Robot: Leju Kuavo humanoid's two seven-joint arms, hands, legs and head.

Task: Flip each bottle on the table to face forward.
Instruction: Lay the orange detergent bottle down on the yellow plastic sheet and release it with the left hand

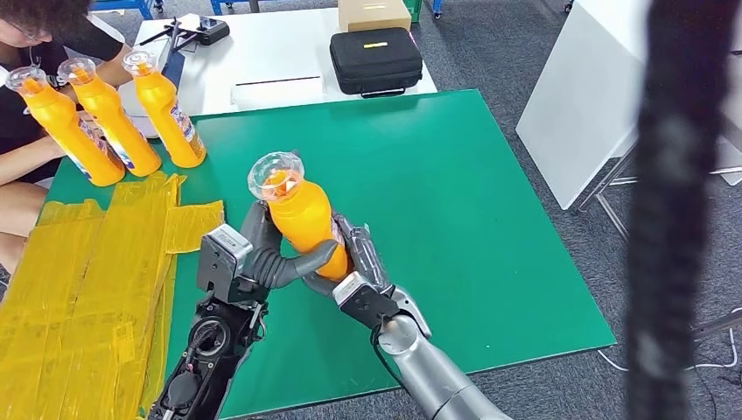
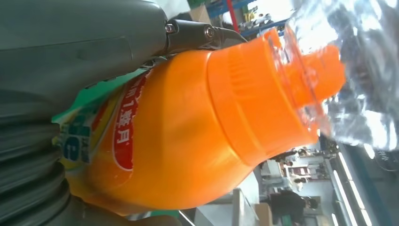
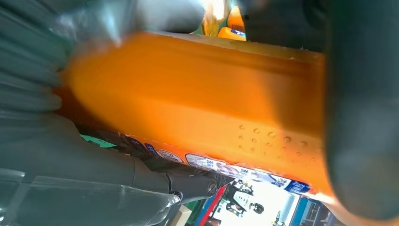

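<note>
An orange bottle (image 1: 300,219) with a clear cap is tilted in the air above the green table (image 1: 455,201), held between both hands. My left hand (image 1: 267,254) wraps it from the left, thumb across its lower front. My right hand (image 1: 354,258) grips it from the right and behind. Up close in the left wrist view, the bottle (image 2: 188,127) shows its red label, and in the right wrist view the bottle (image 3: 197,108) shows its plain side with a label edge. Three more orange bottles (image 1: 105,118) stand in a row at the table's far left.
A person (image 1: 35,105) sits at the far left beside the row of bottles. Yellow sheets (image 1: 87,280) cover the table's left part. A black case (image 1: 376,59) and a cardboard box (image 1: 374,13) lie on the white table behind. A white table (image 1: 595,96) stands to the right.
</note>
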